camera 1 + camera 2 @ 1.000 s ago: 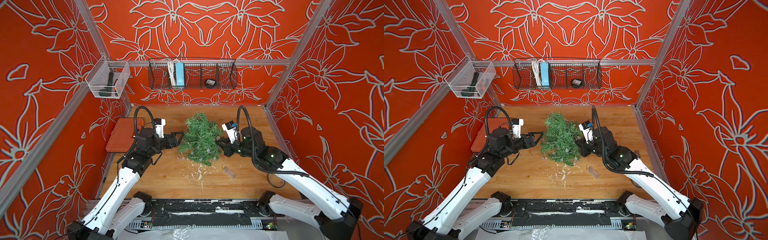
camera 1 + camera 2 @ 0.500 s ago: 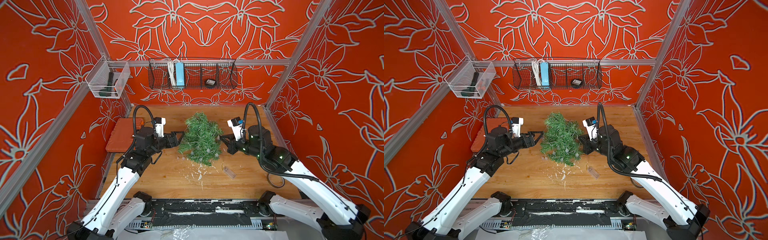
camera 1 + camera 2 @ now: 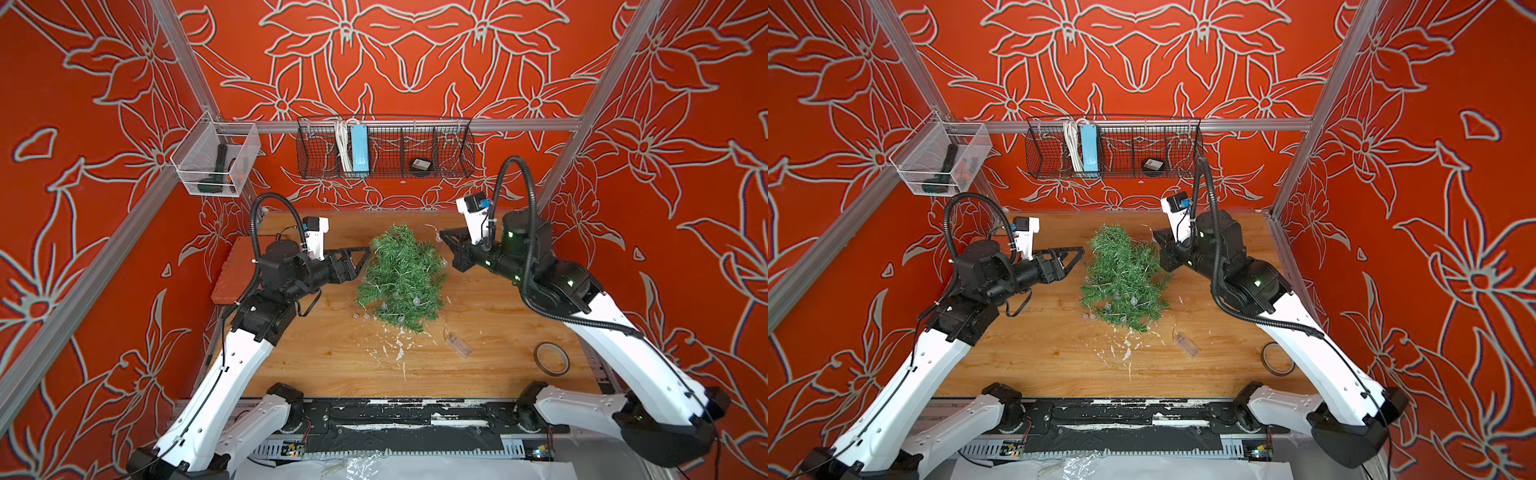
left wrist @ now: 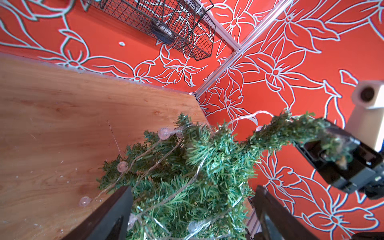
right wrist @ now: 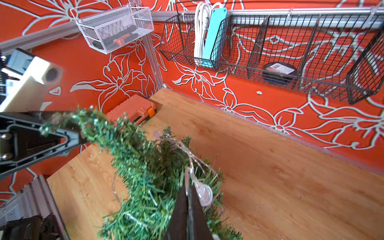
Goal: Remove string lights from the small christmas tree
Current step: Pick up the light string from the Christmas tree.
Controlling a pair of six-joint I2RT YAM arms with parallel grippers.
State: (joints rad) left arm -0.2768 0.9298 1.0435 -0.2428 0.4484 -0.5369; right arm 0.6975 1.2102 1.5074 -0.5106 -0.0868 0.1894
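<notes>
Centrally, tree (image 3: 400,276), table (image 3: 332,357) sides well apart

table (image 3: 332,353) — wood | on it: tree (image 3: 401,274), tape roll (image 3: 552,372), orange case (image 3: 232,270)

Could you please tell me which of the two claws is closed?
The right claw, pinched shut on the string lights; the left claw stands open at the small christmas tree.

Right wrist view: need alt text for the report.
Right gripper, jaws shut, pinches the string lights beside a clear bulb, over the green tree. Behind: wooden table, orange case in the corner, black wire basket on the red floral wall.
</notes>
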